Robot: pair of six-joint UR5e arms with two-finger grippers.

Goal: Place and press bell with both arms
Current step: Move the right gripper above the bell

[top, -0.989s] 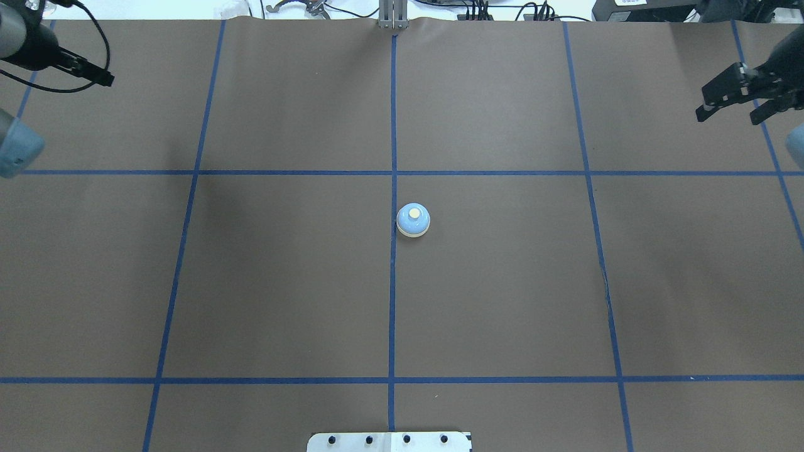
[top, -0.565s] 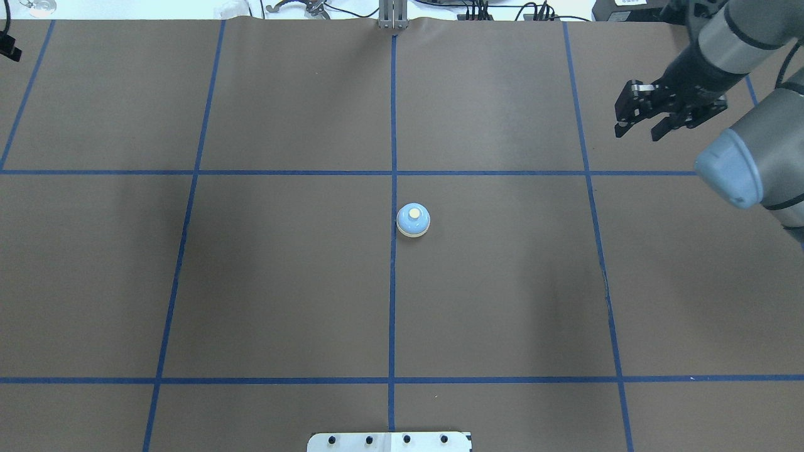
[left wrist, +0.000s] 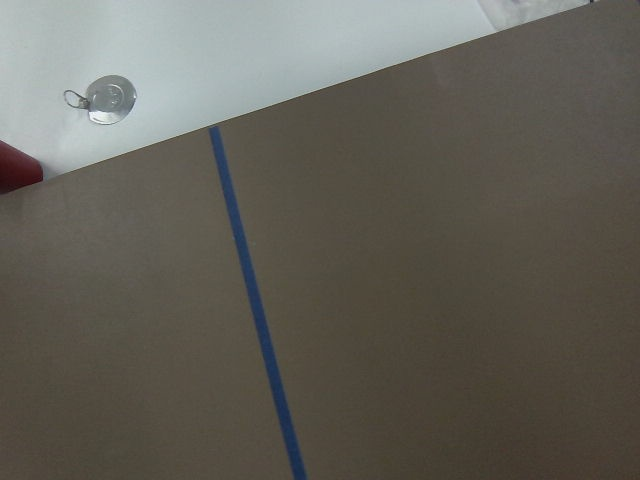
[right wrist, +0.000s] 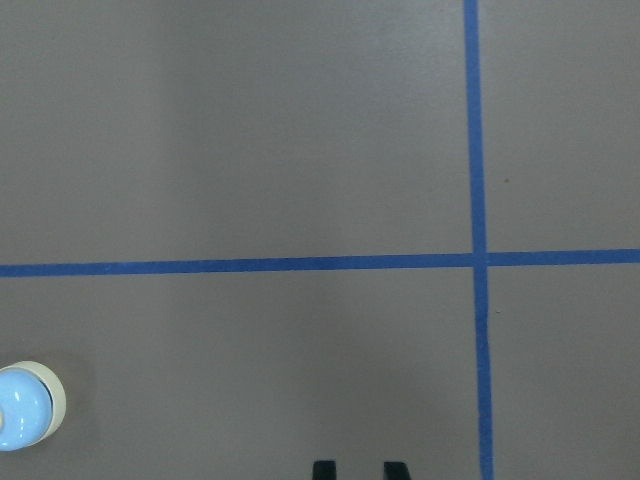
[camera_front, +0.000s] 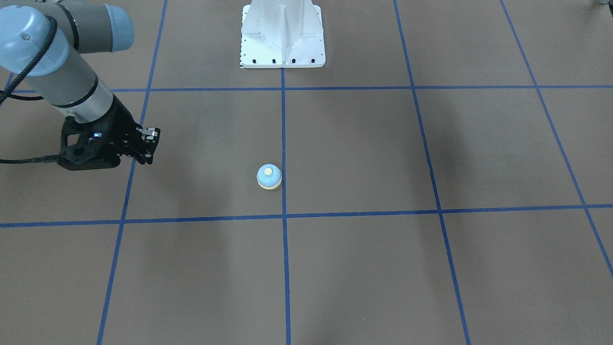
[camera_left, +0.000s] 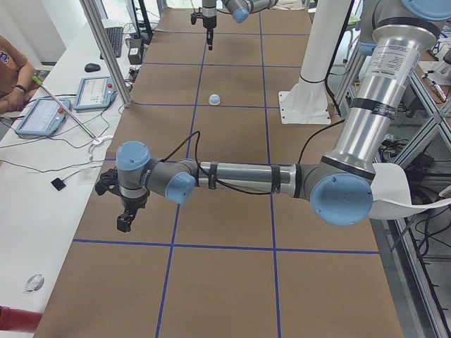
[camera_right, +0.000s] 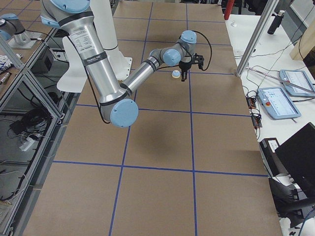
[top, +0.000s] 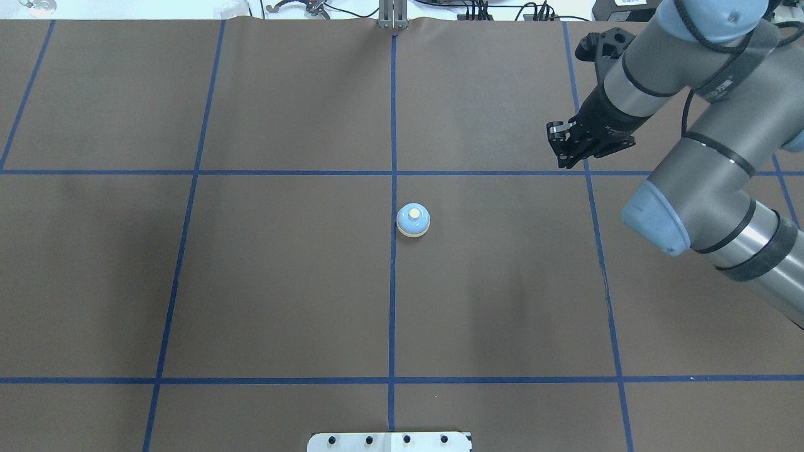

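The light-blue bell [top: 413,220] with a cream button stands upright on the brown mat, just right of the centre tape line. It also shows in the front view [camera_front: 269,177] and at the lower left edge of the right wrist view [right wrist: 25,405]. My right gripper [top: 558,147] hangs above the mat, to the right of and beyond the bell, and touches nothing. Its two fingertips [right wrist: 323,468] show a narrow gap, with nothing between them. My left gripper [camera_left: 124,224] shows only in the exterior left view, far out over the mat's left end; I cannot tell whether it is open or shut.
Blue tape lines divide the mat into squares. The white pedestal plate [top: 389,441] sits at the near edge, and also shows in the front view [camera_front: 282,33]. A small clear round object [left wrist: 110,98] lies on the white table past the mat's far left corner. Cables run along the far edge.
My right arm has swung in from the right edge towards the bell. My left arm has drawn back out of the overhead view on the left. The bell has not moved.
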